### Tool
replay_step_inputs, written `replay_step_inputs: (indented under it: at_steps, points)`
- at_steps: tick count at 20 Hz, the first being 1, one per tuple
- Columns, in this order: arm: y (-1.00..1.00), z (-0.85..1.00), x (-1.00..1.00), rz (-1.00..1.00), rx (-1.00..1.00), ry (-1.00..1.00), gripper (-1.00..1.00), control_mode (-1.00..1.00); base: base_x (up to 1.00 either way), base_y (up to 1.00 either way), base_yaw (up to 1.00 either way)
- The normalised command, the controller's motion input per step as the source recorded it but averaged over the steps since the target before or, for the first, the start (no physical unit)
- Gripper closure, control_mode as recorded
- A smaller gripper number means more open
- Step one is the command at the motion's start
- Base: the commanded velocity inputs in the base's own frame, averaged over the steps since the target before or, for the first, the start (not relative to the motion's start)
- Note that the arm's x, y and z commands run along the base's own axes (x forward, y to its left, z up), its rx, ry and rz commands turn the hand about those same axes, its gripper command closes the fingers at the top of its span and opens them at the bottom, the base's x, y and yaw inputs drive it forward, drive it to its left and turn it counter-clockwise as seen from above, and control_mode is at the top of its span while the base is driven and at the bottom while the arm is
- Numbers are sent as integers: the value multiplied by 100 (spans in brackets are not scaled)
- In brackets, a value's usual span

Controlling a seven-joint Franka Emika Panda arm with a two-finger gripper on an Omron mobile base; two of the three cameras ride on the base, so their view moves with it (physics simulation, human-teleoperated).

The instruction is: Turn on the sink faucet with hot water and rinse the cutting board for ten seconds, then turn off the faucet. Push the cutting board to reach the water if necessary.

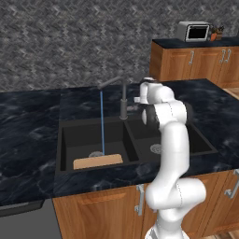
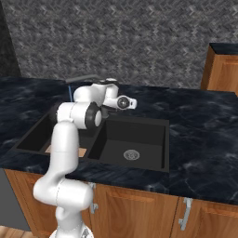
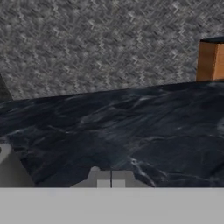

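Faucet: the faucet stands behind the divider of the sink; its spout reaches over the left basin
Water: a thin blue stream falls from the spout tip to the left basin floor
Board: the cutting board lies flat at the front of the left basin; the stream lands just behind its far edge
Gripper: the gripper sits beside the faucet post, above the counter; I cannot tell whether its fingers are spread or pressed together
Corner: a toaster oven stands on the far cabinet

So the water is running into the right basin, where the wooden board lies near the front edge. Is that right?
Not quite. The left base view shows the water falling into the left basin of the sink, and the cutting board lies there near the front edge.
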Motion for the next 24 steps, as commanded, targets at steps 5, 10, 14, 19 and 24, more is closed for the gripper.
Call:
replay_step_inputs:
  at_steps: [5,10,14,19,24]
  points:
    - [-55,-4,-4,0,3,3,100,-100,0,0,0]
    - [-31,0,-11,0,0,5,100,-100,0,0,0]
    - [0,0,-14,-5,0,5,100,-100,0,0,0]
    - [11,0,-22,0,0,1,100,-100,0,0,0]
    - [11,0,-19,5,0,3,100,-100,0,0,0]
